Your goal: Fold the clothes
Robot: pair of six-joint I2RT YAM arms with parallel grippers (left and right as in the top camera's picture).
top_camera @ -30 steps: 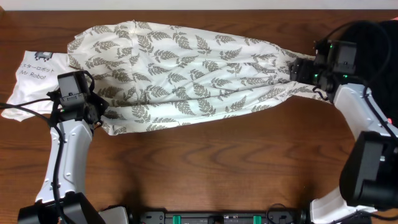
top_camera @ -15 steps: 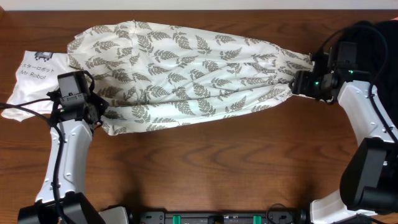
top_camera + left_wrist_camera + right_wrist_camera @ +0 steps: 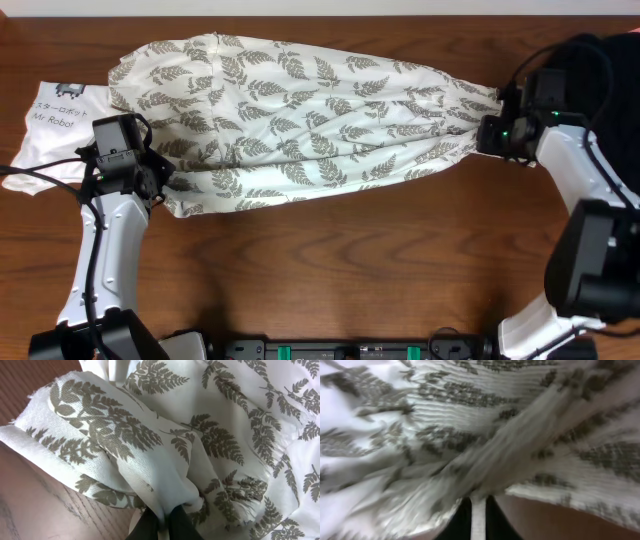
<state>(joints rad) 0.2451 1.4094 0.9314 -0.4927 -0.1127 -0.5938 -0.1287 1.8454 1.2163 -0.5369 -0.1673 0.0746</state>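
The clothes point(image 3: 300, 125), a long white garment printed with grey fern leaves, lie stretched across the table from left to right. My left gripper point(image 3: 162, 183) is shut on the garment's lower left edge; the left wrist view shows the clothes point(image 3: 165, 445) bunched and pinched at my left gripper point(image 3: 161, 525). At the gathered right end my right gripper point(image 3: 480, 135) is shut on the fabric. The right wrist view is blurred but shows a strip of the clothes point(image 3: 485, 445) between the fingers of my right gripper point(image 3: 477, 515).
A plain white shirt point(image 3: 50, 125) printed "Mr Robot" lies at the left edge, partly under the garment. A black garment point(image 3: 610, 80) sits at the far right behind my right arm. Bare wooden table point(image 3: 350, 260) lies in front.
My right gripper has shut on the garment's right end and shifted a little. The left arm and the garment's left side have not moved.
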